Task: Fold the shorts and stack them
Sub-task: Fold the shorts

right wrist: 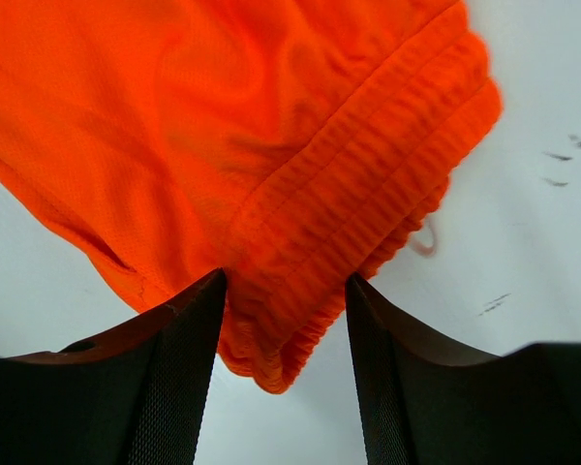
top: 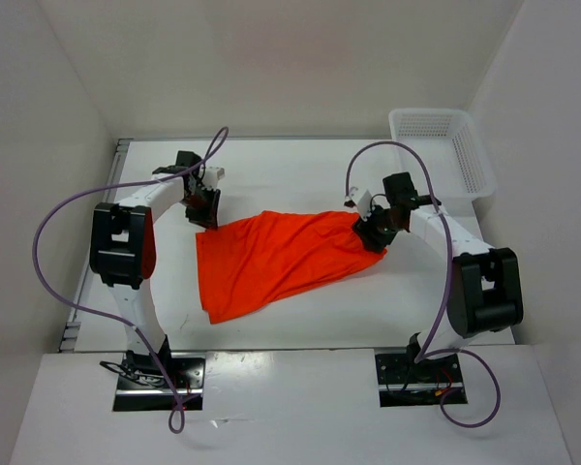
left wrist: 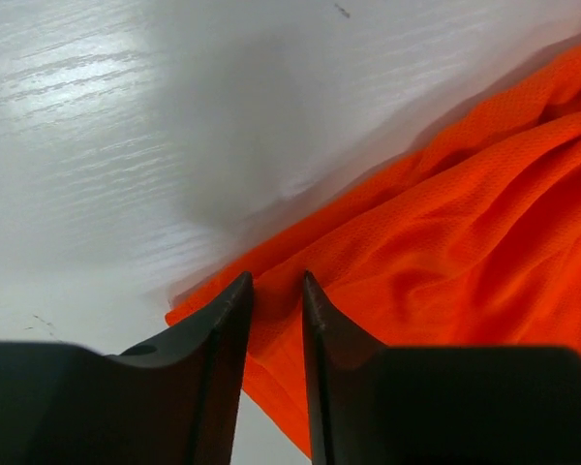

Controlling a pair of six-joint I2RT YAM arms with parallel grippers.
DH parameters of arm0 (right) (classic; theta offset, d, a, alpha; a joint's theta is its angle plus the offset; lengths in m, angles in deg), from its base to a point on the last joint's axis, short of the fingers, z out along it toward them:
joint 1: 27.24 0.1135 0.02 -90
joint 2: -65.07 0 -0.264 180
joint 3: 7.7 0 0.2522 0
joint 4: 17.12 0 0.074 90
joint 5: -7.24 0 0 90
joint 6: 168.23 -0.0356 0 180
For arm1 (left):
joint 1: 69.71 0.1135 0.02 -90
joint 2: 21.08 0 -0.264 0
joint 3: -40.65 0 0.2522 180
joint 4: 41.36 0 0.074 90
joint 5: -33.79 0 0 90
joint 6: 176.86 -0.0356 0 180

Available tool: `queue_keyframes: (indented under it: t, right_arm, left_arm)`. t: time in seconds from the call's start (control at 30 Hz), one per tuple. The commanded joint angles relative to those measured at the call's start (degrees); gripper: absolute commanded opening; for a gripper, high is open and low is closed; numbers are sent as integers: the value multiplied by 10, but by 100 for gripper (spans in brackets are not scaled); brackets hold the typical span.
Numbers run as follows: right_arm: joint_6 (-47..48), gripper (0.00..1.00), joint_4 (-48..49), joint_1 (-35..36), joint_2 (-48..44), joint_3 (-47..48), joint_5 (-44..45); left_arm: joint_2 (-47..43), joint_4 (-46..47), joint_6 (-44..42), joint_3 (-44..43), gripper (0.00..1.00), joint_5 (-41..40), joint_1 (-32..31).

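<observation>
The orange-red shorts [top: 276, 257] lie spread on the white table, narrowing to a bunch at the right end. My left gripper [top: 204, 207] is at their far left corner. In the left wrist view its fingers [left wrist: 228, 320] stand close together with a fold of the shorts' edge [left wrist: 436, 232] between them, not shut on the cloth. My right gripper [top: 373, 235] is at the right end. In the right wrist view it [right wrist: 285, 283] is open, and the ribbed waistband [right wrist: 358, 203] lies below its fingers.
A white mesh basket [top: 440, 147] stands at the back right corner of the table. White walls close in both sides and the back. Purple cables loop above both arms. Bare table [top: 300, 174] lies behind the shorts.
</observation>
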Motion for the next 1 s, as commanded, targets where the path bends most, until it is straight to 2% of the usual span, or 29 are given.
queue_keyframes:
  t: [0.0, 0.03, 0.17, 0.27, 0.47, 0.57, 0.63, 0.67, 0.7, 0.73, 0.8, 0.83, 0.87, 0.97]
  right_arm:
    - [20, 58, 7, 3, -3, -19, 4]
    - [20, 58, 7, 3, -8, -26, 9]
    - [25, 58, 2, 3, -14, -31, 9]
    - [25, 58, 2, 3, -19, -37, 4]
    - [37, 58, 7, 3, -19, -42, 4]
    - [37, 54, 17, 3, -25, -55, 10]
    - [37, 44, 28, 3, -25, -64, 23]
    - [37, 40, 33, 3, -25, -72, 23]
    - [37, 35, 33, 3, -31, -72, 23]
    - [37, 26, 33, 3, -31, -72, 28]
    - [31, 16, 33, 3, -37, -72, 28]
    - [31, 7, 33, 3, -37, -72, 28]
    - [31, 3, 28, 3, -44, -72, 28]
    - [52, 0, 5, 3, -49, -72, 33]
  left_arm:
    - [-22, -13, -2, 3, 37, 40, 4]
    - [-32, -13, -2, 3, 44, 40, 11]
    - [-54, -32, -2, -10, 51, 46, 18]
    - [-59, -40, -2, -18, 53, 65, 24]
    - [-24, -46, -2, 15, 51, 33, 11]
    - [-5, -26, -2, 15, 43, 46, 4]
    - [1, -13, -2, 15, 35, 51, -2]
    - [8, -13, -2, 8, 25, 60, -2]
    - [8, -13, -2, 8, 19, 60, -2]
    - [8, -13, -2, -1, 14, 60, -2]
    - [-2, -13, -2, -6, 3, 60, -2]
    - [-8, -13, -2, -6, 0, 54, 4]
    - [-20, -13, -2, -6, 0, 40, 4]
    - [-33, -46, -2, -40, 0, 7, 35]
